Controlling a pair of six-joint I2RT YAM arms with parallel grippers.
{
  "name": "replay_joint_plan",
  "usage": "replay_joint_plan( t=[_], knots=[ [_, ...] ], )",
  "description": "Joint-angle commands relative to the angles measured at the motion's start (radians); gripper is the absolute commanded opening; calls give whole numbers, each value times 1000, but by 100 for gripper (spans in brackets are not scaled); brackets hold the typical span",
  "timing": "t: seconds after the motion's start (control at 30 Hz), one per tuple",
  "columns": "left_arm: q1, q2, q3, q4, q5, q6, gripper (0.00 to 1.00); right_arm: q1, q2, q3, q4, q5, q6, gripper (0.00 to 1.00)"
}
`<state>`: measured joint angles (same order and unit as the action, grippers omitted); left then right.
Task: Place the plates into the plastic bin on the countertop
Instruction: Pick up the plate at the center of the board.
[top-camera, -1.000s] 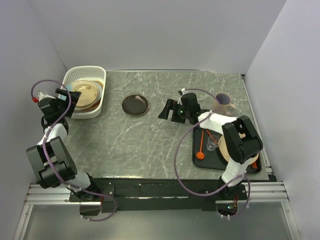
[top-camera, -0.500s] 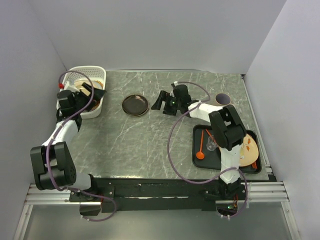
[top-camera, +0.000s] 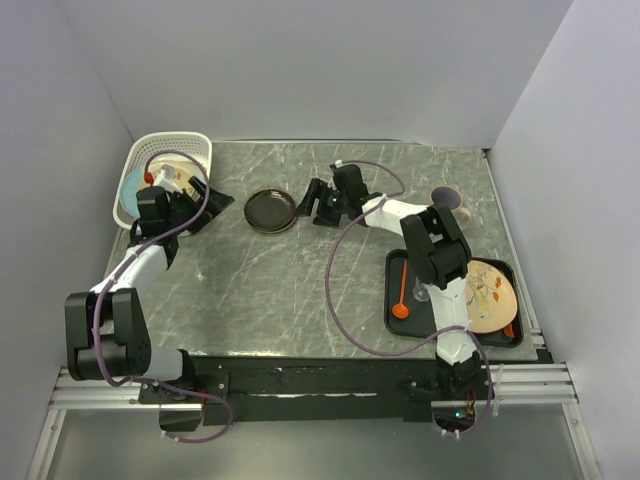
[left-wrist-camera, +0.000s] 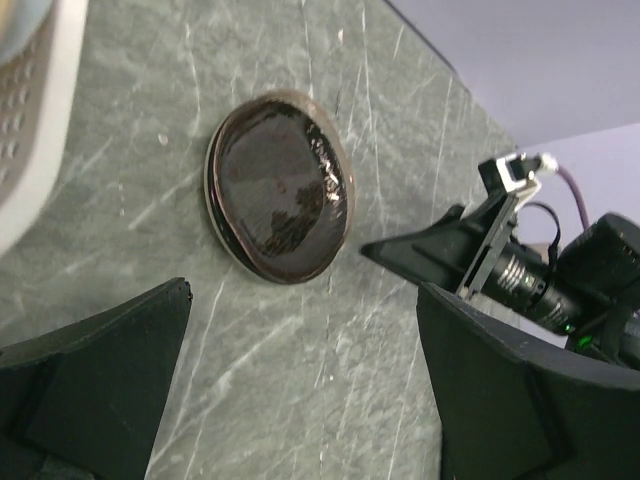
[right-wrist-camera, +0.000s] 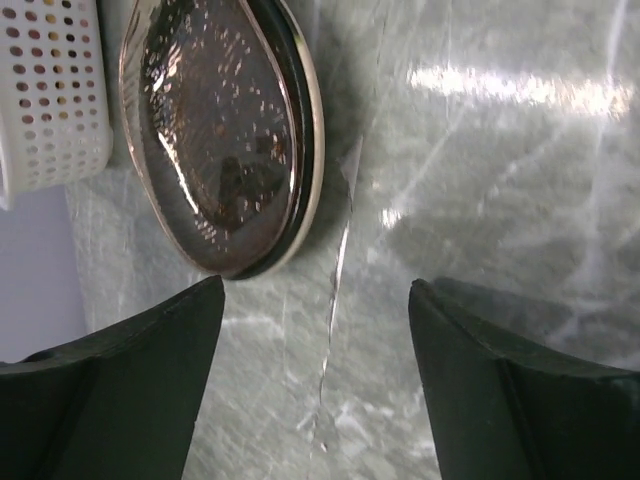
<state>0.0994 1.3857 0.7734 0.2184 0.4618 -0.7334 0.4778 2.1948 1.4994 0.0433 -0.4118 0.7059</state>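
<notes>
A dark brown plate (top-camera: 271, 210) lies flat on the grey-green countertop (top-camera: 290, 290), a little right of the white plastic bin (top-camera: 195, 148). The bin holds stacked plates, a blue one (top-camera: 128, 187) and a tan one (top-camera: 178, 176) showing. My right gripper (top-camera: 306, 204) stands open just right of the dark plate (right-wrist-camera: 225, 140), with only countertop between its fingers. My left gripper (top-camera: 212, 206) is open between the bin and the dark plate (left-wrist-camera: 280, 187), nothing in it. A pink-and-cream plate (top-camera: 486, 295) rests on the black tray (top-camera: 395, 322).
The black tray at the right also carries an orange spoon (top-camera: 401, 300) and a clear glass (top-camera: 422, 292). A purple mug (top-camera: 447, 197) stands behind the tray. Grey walls close in the counter at the back and sides. The bin's corner (right-wrist-camera: 50, 90) shows left of the plate.
My right gripper moved left up to the dark plate's right edge, its jaws narrowing a little. My left gripper swung right from over the bin toward the plate.
</notes>
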Motion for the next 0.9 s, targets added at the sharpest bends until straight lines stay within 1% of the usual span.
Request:
replay_joint_plan(
  t=[0.0, 0.1, 0.2, 0.3, 0.33, 0.4, 0.43, 0.53, 0.63, 0.67, 0.77, 0.8, 0.87],
  knots=[
    [-29, -42, -20, 10, -37, 26, 99, 12, 46, 82, -16, -2, 12, 76],
    [-50, -40, -36, 19, -48, 15, 99, 15, 82, 128, -31, -4, 20, 69],
    [-72, -31, -42, 25, -63, 11, 99, 16, 114, 165, -37, -5, 27, 66],
    [-89, -17, -48, 38, -69, 3, 99, 16, 146, 192, -37, -10, 41, 65],
    [-93, -14, -48, 41, -72, 2, 99, 16, 160, 200, -37, -13, 44, 62],
    [-95, 4, -46, 42, -77, -3, 99, 18, 172, 214, -37, -19, 50, 59],
    [-121, 9, -48, 48, -77, -4, 99, 18, 181, 217, -37, -21, 50, 56],
    [-135, 24, -51, 55, -84, -8, 99, 18, 190, 228, -37, -19, 53, 50],
    [-145, 38, -51, 52, -104, -12, 99, 18, 197, 229, -37, -19, 55, 40],
    [-147, 47, -49, 49, -107, -12, 99, 18, 201, 229, -37, -19, 55, 30],
    [-155, 67, -48, 45, -123, -12, 99, 19, 203, 234, -37, -21, 58, 17],
    [-156, 73, -48, 44, -127, -14, 99, 19, 203, 232, -37, -24, 58, 8],
    [-158, 87, -46, 41, -132, -14, 99, 18, 198, 229, -37, -28, 56, 2]
  ],
)
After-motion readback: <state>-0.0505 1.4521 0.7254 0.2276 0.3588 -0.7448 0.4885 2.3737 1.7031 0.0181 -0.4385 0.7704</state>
